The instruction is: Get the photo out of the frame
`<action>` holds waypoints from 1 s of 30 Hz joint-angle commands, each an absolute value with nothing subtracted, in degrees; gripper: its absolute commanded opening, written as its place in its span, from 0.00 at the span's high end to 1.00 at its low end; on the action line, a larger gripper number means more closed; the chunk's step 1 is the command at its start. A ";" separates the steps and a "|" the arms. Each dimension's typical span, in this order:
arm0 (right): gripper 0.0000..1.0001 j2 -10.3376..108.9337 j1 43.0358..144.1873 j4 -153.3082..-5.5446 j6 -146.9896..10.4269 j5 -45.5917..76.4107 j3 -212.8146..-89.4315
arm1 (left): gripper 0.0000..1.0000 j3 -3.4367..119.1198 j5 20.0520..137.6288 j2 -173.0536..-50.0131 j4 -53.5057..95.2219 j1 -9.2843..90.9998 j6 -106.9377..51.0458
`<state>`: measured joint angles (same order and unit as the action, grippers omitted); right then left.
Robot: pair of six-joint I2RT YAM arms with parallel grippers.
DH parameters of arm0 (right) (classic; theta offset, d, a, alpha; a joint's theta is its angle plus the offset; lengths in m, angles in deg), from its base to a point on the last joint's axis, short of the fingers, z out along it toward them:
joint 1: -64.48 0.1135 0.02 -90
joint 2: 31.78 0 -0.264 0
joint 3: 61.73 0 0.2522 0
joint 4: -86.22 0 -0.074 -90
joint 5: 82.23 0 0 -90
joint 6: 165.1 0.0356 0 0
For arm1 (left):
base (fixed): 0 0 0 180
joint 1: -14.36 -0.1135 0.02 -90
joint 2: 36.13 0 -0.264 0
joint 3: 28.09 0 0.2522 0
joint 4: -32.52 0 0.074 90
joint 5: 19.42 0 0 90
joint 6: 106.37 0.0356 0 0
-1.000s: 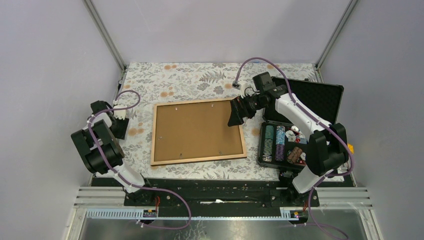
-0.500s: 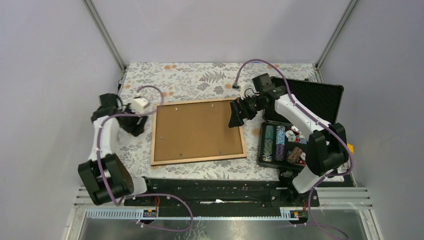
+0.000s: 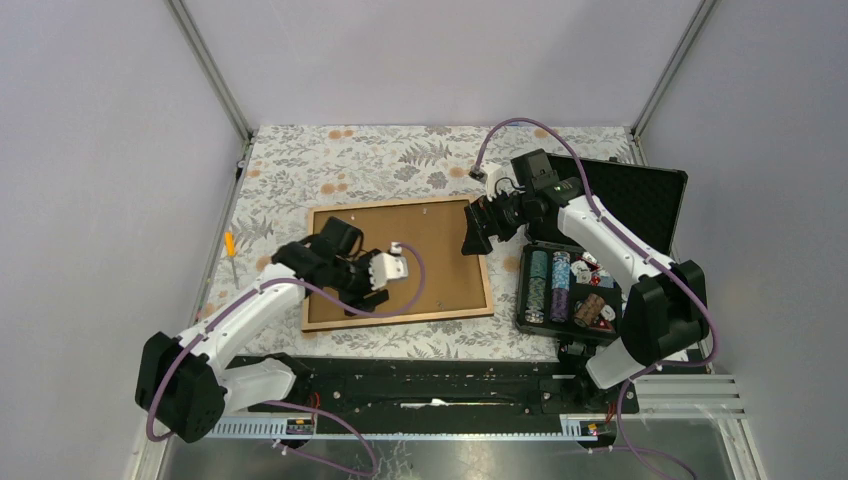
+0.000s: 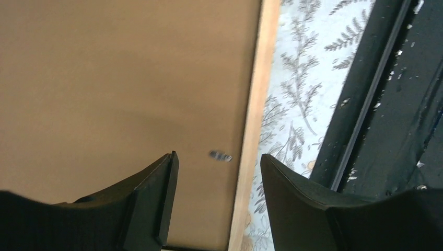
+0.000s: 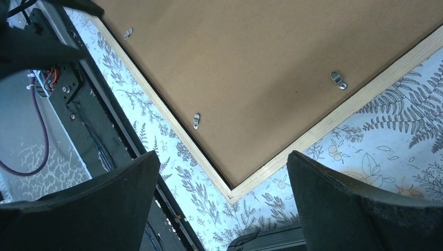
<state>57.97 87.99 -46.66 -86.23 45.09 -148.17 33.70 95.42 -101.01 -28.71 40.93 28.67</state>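
Observation:
The frame (image 3: 395, 260) lies face down in the middle of the table, brown fibreboard back up, with a light wood edge (image 4: 252, 120). The photo is hidden under the backing. My left gripper (image 3: 368, 285) hangs open over the frame's near edge. In the left wrist view a small metal clip (image 4: 220, 155) and the wood edge lie between the fingers of that gripper (image 4: 218, 167). My right gripper (image 3: 478, 232) stands wide open at the frame's right edge. In the right wrist view the gripper (image 5: 222, 157) is above the frame's corner (image 5: 233, 192). Two more clips (image 5: 196, 121) (image 5: 338, 79) show on the backing.
An open black case (image 3: 648, 192) with poker chips (image 3: 560, 285) stands right of the frame, close to my right arm. An orange-handled tool (image 3: 230, 245) lies on the floral cloth (image 3: 400, 160) at the left. The black base rail (image 4: 365, 94) runs along the near edge.
My left arm has swung from the table's left side in over the frame's near edge, and its jaws have widened. The right arm has barely moved.

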 commanded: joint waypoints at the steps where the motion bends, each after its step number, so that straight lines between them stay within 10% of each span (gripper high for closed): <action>1: 0.00 55.34 87.88 -48.37 -86.97 43.50 -146.89 | 0.36 31.09 89.38 -103.64 -21.13 50.89 21.54; 22: 0.00 43.99 87.86 -48.15 -103.83 38.68 -133.71 | 0.58 24.01 78.97 -115.34 -5.82 65.14 20.54; 30: 0.00 32.16 87.69 -45.41 -121.06 31.63 -127.92 | 0.82 23.47 83.46 -113.50 -6.94 64.92 19.59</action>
<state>37.82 87.88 -45.43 -111.74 34.90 -128.92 24.37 80.67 -113.75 -7.00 65.14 20.04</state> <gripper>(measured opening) 0.994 0.236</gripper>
